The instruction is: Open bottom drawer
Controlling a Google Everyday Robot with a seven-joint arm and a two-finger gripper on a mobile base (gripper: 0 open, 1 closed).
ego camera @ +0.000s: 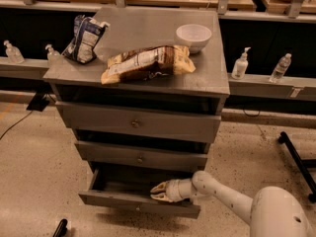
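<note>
Looks down on a grey chest [212, 80] of three drawers, set on a speckled floor [39, 157]. Finds the bottom drawer [113, 200] at the foot of the chest, under the middle drawer [168, 160] and the taller top drawer [98, 118], pulled partway out so that its dark inside shows behind the low front. Places the gripper [157, 192] in that opening, right of centre, just above the upper edge of the drawer front and pointing left; cannot tell whether open or closed, nor whether touching the wood. Traces the white arm [222, 191] from there rightward and down to a rounded white body [279, 214] in the lower right corner. Shows the two upper drawers pushed in, each with a small round knob at its middle. Counts three things on the chest top: a white bowl [193, 36] toward the back right, a tan snack bag [148, 63] lying flat along the front, just beside the bowl, and a blue-and-white bag [85, 38] propped at the left. Notes small bottles on the ledges behind: two at left [12, 52], two at right [240, 63].
</note>
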